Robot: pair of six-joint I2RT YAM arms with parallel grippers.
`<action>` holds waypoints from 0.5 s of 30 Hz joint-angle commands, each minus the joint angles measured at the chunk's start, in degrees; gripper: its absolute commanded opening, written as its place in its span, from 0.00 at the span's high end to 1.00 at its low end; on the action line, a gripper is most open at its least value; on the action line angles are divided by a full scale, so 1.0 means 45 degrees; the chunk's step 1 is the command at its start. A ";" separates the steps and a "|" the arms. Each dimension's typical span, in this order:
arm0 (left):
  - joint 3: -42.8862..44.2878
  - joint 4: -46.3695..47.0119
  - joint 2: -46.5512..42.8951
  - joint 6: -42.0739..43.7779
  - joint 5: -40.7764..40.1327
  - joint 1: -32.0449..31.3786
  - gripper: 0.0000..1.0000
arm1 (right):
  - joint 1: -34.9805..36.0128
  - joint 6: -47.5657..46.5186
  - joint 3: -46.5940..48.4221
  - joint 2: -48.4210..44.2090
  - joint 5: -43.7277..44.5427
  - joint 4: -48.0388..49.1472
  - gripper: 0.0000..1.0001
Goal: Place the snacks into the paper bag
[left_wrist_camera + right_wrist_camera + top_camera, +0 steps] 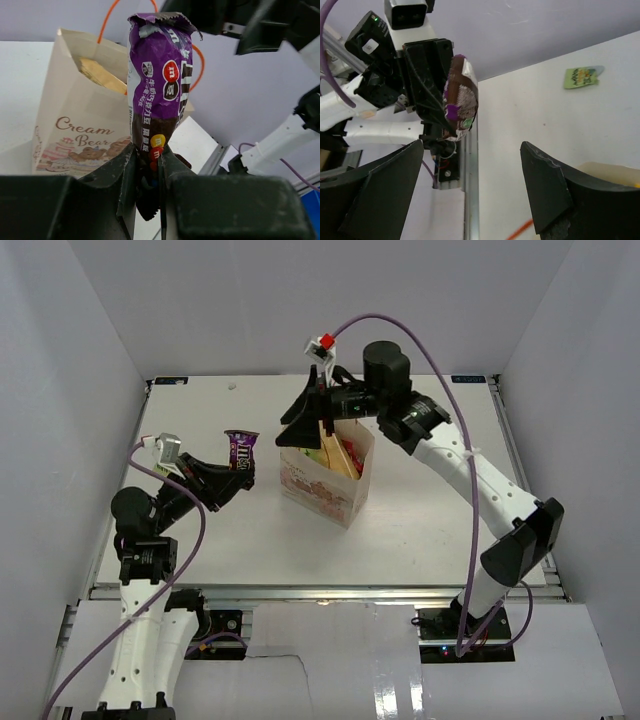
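Note:
The paper bag (322, 483) stands upright mid-table, with the golden-yellow chip bag (337, 456) and other packets inside. In the left wrist view the bag (75, 125) shows its bear drawing and an orange handle (106, 21). My left gripper (232, 475) is shut on a purple candy packet (241, 450), held upright in the air left of the bag; the packet fills the left wrist view (160, 85) above the left gripper (150, 167). My right gripper (296, 426) is open and empty over the bag's far-left rim. In the right wrist view, the right gripper (472, 187) faces the purple packet (460, 95).
A light green packet (582, 77) lies flat on the white table away from the bag. White walls enclose the table on three sides. The table's metal edge rail (470, 190) runs below the left arm. The bag's rim (607, 172) shows beside my right finger.

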 commanded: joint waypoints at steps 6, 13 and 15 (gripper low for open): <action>0.0172 0.0231 -0.0690 -0.1258 0.0998 -0.0064 0.83 | 0.1965 0.1910 0.1112 0.1223 0.0511 0.1634 0.16; 0.0152 0.0212 -0.0944 -0.1356 0.1134 -0.0064 0.82 | 0.2925 0.1929 0.1112 0.1439 0.1136 0.1947 0.22; 0.0133 0.0154 -0.1003 -0.1376 0.1174 -0.0064 0.83 | 0.3140 0.1910 0.1170 0.1478 0.1234 0.2044 0.30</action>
